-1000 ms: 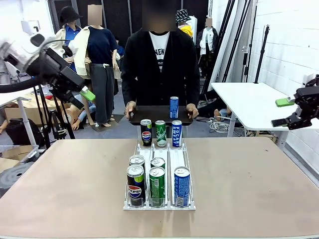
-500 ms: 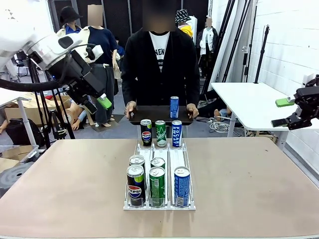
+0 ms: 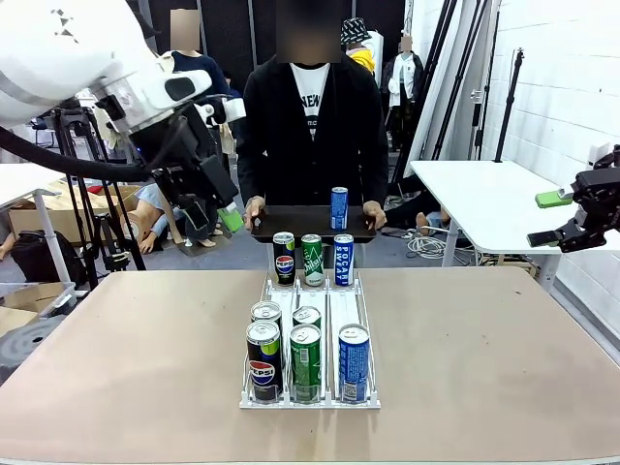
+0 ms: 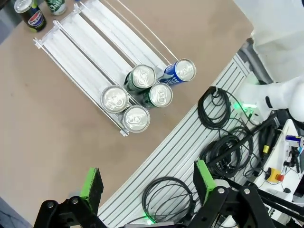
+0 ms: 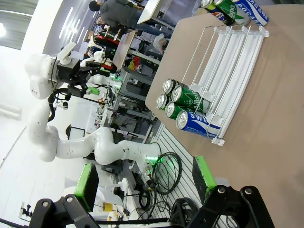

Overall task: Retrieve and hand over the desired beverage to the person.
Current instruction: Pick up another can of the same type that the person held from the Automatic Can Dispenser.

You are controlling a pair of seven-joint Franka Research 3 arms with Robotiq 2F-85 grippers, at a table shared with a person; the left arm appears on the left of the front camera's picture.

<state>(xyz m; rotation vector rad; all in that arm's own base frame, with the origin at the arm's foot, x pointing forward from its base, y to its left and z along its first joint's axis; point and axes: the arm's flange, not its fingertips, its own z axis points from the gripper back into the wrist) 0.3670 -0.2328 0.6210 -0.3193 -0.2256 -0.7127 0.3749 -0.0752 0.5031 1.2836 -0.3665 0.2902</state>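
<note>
the left pincer [image 3: 221, 215] has swung in toward the rack [image 3: 345, 300], jaws wide and empty; the right pincer [image 3: 548, 219] waits wide at the side. the cans [image 3: 305, 360] sit untouched on the bench [image 3: 126, 358], so the pick is probably just beginning.

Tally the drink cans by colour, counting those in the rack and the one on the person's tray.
Black Pepsi cans: 3
Green cans: 3
Blue cans: 3, one of them on the tray
Total: 9
</note>
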